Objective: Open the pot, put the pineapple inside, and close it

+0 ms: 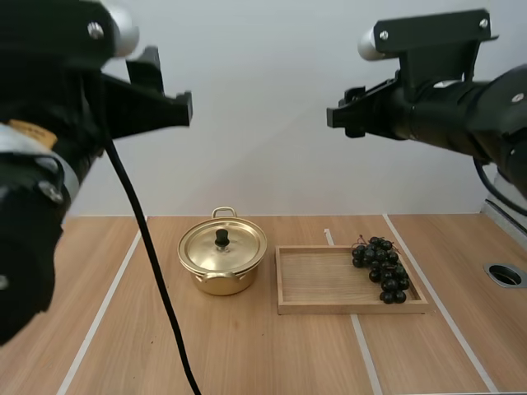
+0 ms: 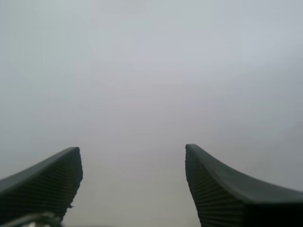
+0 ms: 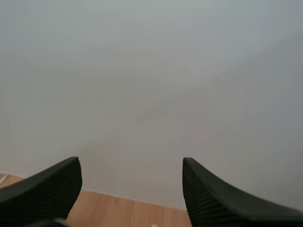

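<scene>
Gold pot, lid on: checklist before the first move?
1. Round lid seated on the shiny gold metal pot: ok.
2. Black knob on the lid unobstructed: ok.
3. Left fingers open, holding nothing: ok.
4. Right fingers open, holding nothing: ok.
5. Fruit matches the task: not ok; it is a bunch of dark grapes, not a pineapple, lying at the right end of the shallow wooden tray.
6. Tray apart from the pot: ok, narrow gap.
</scene>
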